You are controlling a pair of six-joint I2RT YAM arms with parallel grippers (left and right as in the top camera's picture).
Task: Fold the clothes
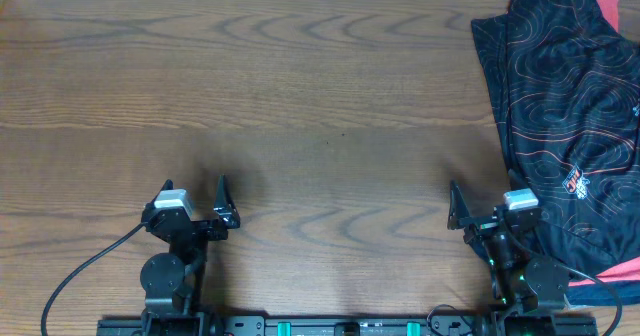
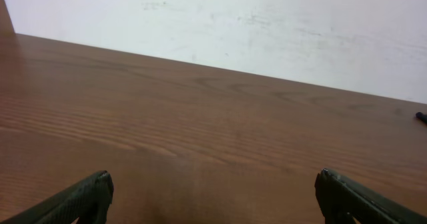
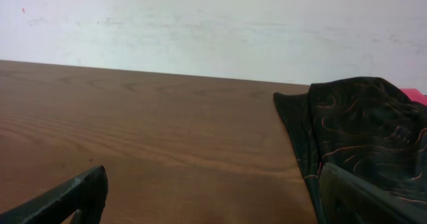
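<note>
A black sports shirt [image 1: 565,86] with thin orange-white contour lines lies crumpled at the table's right side, reaching from the far edge to the near edge. It also shows in the right wrist view [image 3: 353,131]. A red T-shirt [image 1: 612,8] peeks out beneath it at the far right corner and near the front right. My left gripper [image 1: 192,198] is open and empty at the front left, over bare wood [image 2: 213,197]. My right gripper [image 1: 487,208] is open and empty at the front right; its right finger is at the black shirt's left edge [image 3: 213,194].
The wooden table [image 1: 300,106] spreads between and beyond the arms. A white wall [image 3: 200,24] stands behind the far edge. Black cables [image 1: 70,276] run from the arm bases at the front edge.
</note>
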